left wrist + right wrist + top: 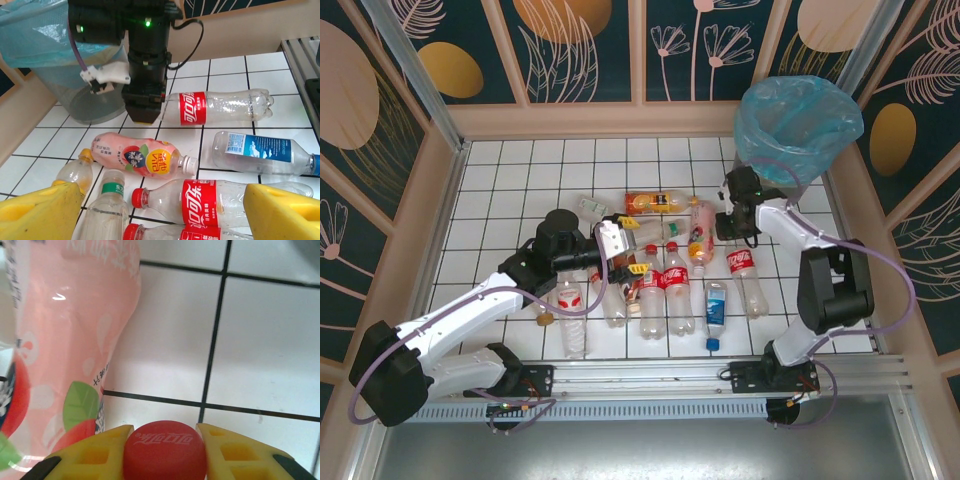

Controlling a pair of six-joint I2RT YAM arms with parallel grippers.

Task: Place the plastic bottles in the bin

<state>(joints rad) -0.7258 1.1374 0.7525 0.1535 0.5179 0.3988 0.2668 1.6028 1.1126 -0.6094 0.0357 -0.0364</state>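
R jaws clamped on the red cap [165, 452] of a cola bottle [220, 107], pads [90, 457] tight on both sides. L jaws open, empty, hovering over the pile of plastic bottles [660, 280] mid surface [520, 170]. Bottle looks empty: light, thin-walled, body would crush or slip. Cap/neck is the stiff bit, so good hold; prob swings on lift. Bin [775, 135] sits just behind R arm. R wrist cam gives cap contact; L wrist cam gives the whole bottle lying flat, pink bottle [137, 155] beside it.

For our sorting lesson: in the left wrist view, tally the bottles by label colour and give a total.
Red-label bottles: 3
Pink-label bottle: 1
Blue-label bottle: 1
Green-label bottle: 1
Orange-capped bottle, no label showing: 1
Total: 7
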